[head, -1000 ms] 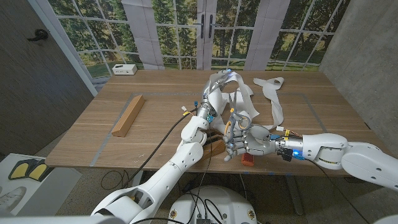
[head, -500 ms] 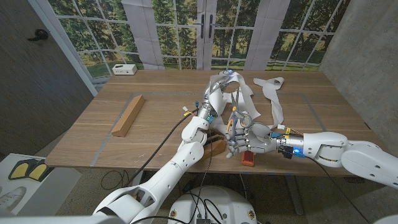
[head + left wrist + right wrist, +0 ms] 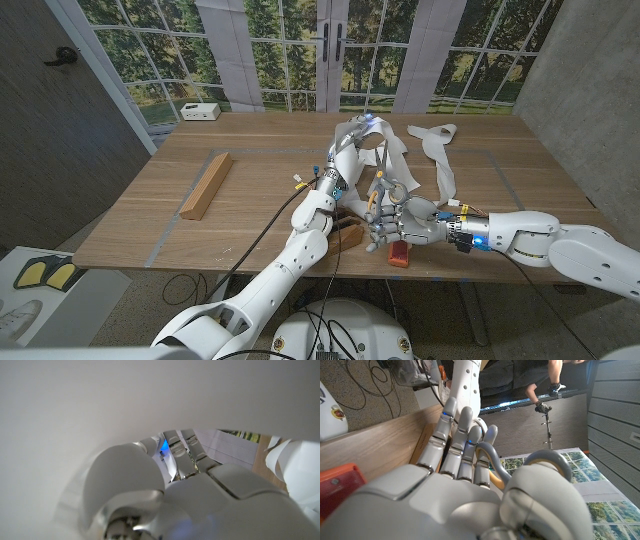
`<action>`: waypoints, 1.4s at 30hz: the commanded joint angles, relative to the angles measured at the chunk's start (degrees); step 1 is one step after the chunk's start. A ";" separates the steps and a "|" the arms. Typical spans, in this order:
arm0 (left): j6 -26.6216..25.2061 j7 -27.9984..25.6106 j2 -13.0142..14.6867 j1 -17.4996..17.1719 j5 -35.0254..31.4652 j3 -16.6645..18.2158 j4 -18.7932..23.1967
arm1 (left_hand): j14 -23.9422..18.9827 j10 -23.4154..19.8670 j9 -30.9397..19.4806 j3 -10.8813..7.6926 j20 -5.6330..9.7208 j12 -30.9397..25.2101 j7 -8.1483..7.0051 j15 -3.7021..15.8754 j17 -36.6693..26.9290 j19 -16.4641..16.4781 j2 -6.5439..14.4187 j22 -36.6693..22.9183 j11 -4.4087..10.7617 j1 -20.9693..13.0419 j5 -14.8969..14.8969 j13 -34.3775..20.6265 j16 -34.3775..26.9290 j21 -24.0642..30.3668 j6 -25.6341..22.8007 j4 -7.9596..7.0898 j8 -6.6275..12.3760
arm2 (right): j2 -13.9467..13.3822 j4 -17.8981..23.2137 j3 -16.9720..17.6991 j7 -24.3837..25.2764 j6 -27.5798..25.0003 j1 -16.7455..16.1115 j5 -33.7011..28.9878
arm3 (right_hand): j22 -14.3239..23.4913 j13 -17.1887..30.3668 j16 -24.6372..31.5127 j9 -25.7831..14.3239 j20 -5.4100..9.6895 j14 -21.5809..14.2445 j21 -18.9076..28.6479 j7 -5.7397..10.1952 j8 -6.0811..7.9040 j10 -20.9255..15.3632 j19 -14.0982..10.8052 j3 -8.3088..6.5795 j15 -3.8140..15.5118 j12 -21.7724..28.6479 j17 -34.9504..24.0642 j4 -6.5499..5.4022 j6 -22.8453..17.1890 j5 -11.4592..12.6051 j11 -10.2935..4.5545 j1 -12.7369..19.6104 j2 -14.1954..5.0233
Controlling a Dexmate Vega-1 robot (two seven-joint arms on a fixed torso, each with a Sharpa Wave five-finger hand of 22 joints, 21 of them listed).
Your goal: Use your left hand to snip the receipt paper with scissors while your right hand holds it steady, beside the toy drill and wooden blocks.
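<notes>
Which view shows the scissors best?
Head view: scissors whole, in the right hand, blades up toward the paper. Right wrist view catches their grey handle loops close up. Left wrist view is too blurred to tell.

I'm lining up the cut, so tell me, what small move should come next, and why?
Probably ease the scissors forward until the blades straddle a strip. The right hand grips their grey handles, tips aimed at the receipt paper draped over the left hand; whether paper lies between the blades is unclear.
</notes>
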State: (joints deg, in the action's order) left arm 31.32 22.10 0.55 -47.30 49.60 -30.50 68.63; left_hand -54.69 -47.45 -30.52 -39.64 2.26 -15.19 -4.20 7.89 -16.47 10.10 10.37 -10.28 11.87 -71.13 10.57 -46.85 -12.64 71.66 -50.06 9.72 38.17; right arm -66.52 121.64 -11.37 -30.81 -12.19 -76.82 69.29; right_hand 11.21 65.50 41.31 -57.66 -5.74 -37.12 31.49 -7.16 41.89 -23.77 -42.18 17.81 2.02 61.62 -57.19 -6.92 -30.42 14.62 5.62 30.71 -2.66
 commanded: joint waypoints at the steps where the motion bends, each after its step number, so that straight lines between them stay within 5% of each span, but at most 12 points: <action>1: 0.09 0.29 0.69 -0.95 -0.18 0.09 1.24 | -0.58 -0.57 0.19 -0.20 7.83 0.35 0.06 5.52 -0.04 -0.10 -0.06 -0.17 -0.07 -0.71 -0.22 -0.26 -0.42 0.47 -0.48 0.08 -0.19 | 0.90 -1.44 0.18 -0.44 0.29 0.22 0.13 | 0.19 -0.69 -0.37 0.16 -0.06 -0.69 -0.24 -0.63 -0.20 -1.21 -0.52 0.18 0.34 -0.37 0.39 0.03 -1.26 -0.11 0.02 0.37 -0.20; 22: -5.96 6.76 2.09 -2.77 7.47 1.94 3.79 | -0.90 -0.94 0.39 -0.13 7.87 0.49 -0.07 5.49 0.20 -0.40 -0.30 -0.14 -0.09 -1.27 -0.21 -0.50 -0.50 1.28 -0.69 0.24 -0.19 | 3.01 -2.84 -2.11 -0.11 -1.61 3.36 0.28 | 0.19 -0.89 -0.78 4.69 -0.07 -1.09 -0.65 -1.99 -4.93 -1.55 -0.84 0.33 0.14 -0.34 0.73 -0.33 0.62 -0.13 0.23 -0.58 -0.20; 42: -7.80 9.75 2.82 -3.13 8.95 2.69 4.64 | -1.05 -1.07 0.29 0.02 7.67 0.80 -0.10 5.49 0.44 -0.97 -0.39 -0.07 -0.10 -1.56 -0.19 -0.64 -0.52 1.96 -0.65 0.15 -0.12 | 3.22 -2.46 -1.01 0.35 -0.71 3.01 0.06 | 0.20 -0.99 -0.71 7.68 0.03 -1.43 -0.93 -2.06 -7.32 -1.80 -1.09 0.09 0.40 -0.20 0.55 -0.07 -0.62 -0.02 0.14 -0.29 -0.39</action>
State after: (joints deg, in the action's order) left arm 24.78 30.05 3.02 -50.36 57.59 -28.16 72.80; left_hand -55.18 -48.05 -30.15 -39.64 2.06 -14.40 -4.21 7.96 -15.95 9.28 9.91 -10.27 11.86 -72.18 10.57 -47.35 -12.92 73.16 -50.05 9.71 38.17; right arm -63.46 118.91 -12.26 -30.32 -12.84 -74.30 69.79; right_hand 11.34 64.22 40.59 -50.26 -5.83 -37.81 30.72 -7.96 34.95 -24.98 -42.90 18.07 1.87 61.14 -56.65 -7.13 -30.71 14.62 5.84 30.47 -2.89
